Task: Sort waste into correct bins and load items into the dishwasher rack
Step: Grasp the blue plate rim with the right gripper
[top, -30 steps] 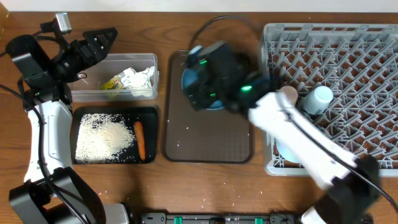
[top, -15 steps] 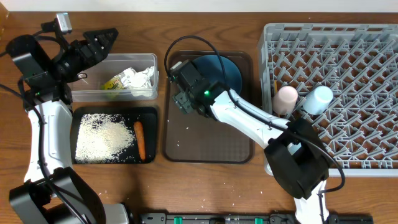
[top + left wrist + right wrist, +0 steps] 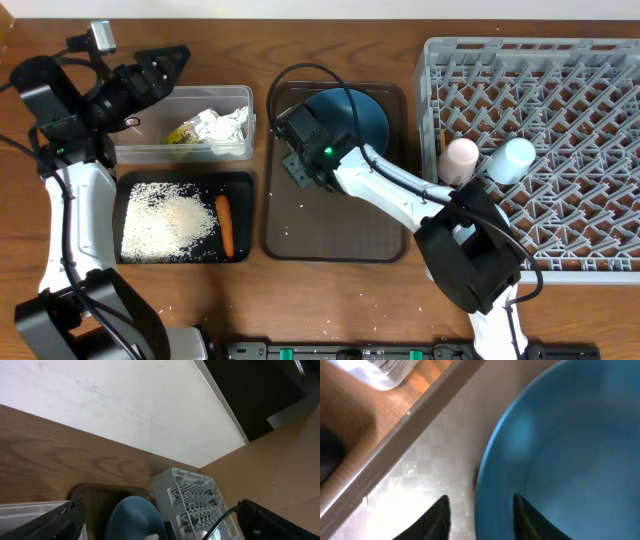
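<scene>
Overhead view is showing the right hand point(image 3: 481, 516) reaching down at the left edge of the dark-blue plate point(image 3: 350, 115), which is lying at the far end of the brown serving tray point(image 3: 335, 225). In the right wrist view its fingers are standing partly apart, one on the tray side and one over the plate, with the rim passing between them. No firm grip is showing, so I am judging that it is holding nothing yet. That straddling stance is suiting an edge pick, since a flat plate is offering little else to seize. The left hand point(image 3: 170, 60) is hanging fully spread and empty above the far corner of the clear tub point(image 3: 140, 152), well apart from the work. The paper wrapper point(image 3: 215, 127) is lying in that tub; the rice point(image 3: 165, 218) and the carrot piece point(image 3: 225, 225) are lying in the black tray point(image 3: 185, 178) just beside it. The pink cup point(image 3: 460, 160) and the light-blue cup point(image 3: 512, 160) are resting in the dishwasher rack point(image 3: 560, 230) near its left edge. Bowl and chopsticks are not showing. The wooden desk point(image 3: 330, 300) is carrying a few stray grains point(image 3: 165, 310). A white wall panel point(image 3: 125, 405) is standing behind it.
</scene>
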### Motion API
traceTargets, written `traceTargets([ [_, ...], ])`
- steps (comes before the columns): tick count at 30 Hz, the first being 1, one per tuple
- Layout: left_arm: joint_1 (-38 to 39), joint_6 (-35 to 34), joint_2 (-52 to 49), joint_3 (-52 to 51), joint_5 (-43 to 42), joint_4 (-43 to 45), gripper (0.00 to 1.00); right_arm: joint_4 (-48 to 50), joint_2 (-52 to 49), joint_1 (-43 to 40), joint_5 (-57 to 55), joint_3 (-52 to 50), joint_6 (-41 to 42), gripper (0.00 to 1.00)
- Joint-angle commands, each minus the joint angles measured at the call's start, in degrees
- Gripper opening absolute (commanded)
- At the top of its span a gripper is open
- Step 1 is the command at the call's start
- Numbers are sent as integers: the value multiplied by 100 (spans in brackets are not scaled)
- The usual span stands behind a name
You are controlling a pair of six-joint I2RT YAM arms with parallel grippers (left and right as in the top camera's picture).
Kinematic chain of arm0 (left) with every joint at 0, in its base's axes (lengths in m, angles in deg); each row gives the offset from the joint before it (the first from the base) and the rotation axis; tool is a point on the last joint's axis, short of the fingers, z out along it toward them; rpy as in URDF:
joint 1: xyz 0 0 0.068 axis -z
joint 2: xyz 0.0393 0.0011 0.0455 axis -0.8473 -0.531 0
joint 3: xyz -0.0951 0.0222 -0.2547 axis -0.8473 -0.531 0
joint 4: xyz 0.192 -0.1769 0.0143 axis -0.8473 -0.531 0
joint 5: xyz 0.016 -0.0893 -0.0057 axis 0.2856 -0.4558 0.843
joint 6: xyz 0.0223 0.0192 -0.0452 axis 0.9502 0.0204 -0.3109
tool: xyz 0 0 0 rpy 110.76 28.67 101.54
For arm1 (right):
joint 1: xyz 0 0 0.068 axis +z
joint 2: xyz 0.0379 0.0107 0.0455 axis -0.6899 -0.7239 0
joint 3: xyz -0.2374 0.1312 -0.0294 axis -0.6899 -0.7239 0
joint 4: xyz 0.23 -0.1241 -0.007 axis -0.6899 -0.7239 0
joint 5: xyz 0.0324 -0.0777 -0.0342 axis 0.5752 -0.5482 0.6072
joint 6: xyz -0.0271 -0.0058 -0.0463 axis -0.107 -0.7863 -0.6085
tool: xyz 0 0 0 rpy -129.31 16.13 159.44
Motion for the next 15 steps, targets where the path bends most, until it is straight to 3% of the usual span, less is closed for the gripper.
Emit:
traceTargets([
  [1, -26, -7, 96, 85, -76, 9, 98, -111, -46, 109, 59, 35, 122, 36],
  [9, -26, -7, 96, 85, -74, 9, 98, -299, -46, 116, -164, 35, 120, 35],
  [15, -26, -7, 96, 85, -74, 9, 98, -411, -46, 118, -162, 35, 120, 25],
])
